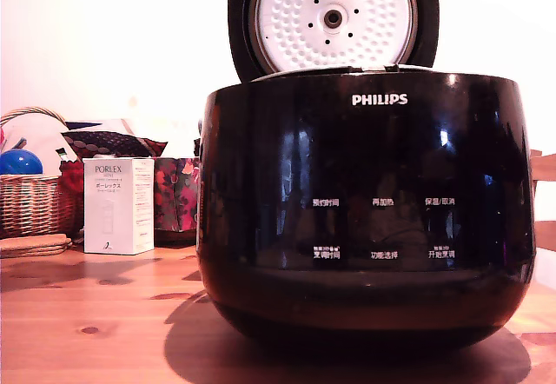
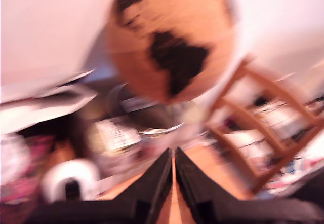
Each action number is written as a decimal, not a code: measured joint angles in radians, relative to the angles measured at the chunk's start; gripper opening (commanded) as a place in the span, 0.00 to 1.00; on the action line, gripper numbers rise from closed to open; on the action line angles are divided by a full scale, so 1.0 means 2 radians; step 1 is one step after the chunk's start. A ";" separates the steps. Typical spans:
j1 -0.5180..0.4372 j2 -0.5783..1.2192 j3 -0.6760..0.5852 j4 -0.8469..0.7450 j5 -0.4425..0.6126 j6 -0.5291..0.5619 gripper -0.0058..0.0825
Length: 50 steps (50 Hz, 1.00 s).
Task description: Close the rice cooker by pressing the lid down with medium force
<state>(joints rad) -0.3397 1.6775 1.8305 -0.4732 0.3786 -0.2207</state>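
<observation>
Exterior view, left to right, all places given from the rice cooker (image 1: 365, 228). Farthest to its left in this view stands a wicker basket (image 1: 30, 201) holding a blue ball (image 1: 19, 162). Nearer, but well apart from the cooker, is a white box (image 1: 118, 206). A floral bag (image 1: 176, 195) sits just beside the cooker's left flank, set further back. All rest on the wooden table (image 1: 87, 314).

The cooker fills the centre and right of the view, its front panel facing us. The lid (image 1: 333, 19) stands raised on its rear hinge, with the white dimpled inner disc turned forward, so the pot is not yet closed.

The wrist view is heavily smeared. In it we see the gripper (image 2: 173, 155) with its jaws drawn together to a thin slit and nothing between them. The cooker cannot be made out there.

We judge the step in hand to be the approach to the lid. To do it well, we would:
- bring the closed fingertips behind and above the lid's outer dome;
- tip the lid forward over the hinge;
- follow its arc down;
- press near the front edge, above the latch, firmly but without jolting the pot, until it seats.
</observation>
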 measured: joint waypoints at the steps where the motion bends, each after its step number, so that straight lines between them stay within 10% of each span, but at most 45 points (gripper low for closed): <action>1: 0.000 0.000 0.000 0.005 0.006 0.000 0.04; 50: -0.035 0.112 0.068 0.082 0.250 -0.165 0.04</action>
<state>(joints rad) -0.4088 1.9007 1.9671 -0.3096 0.8795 -0.5499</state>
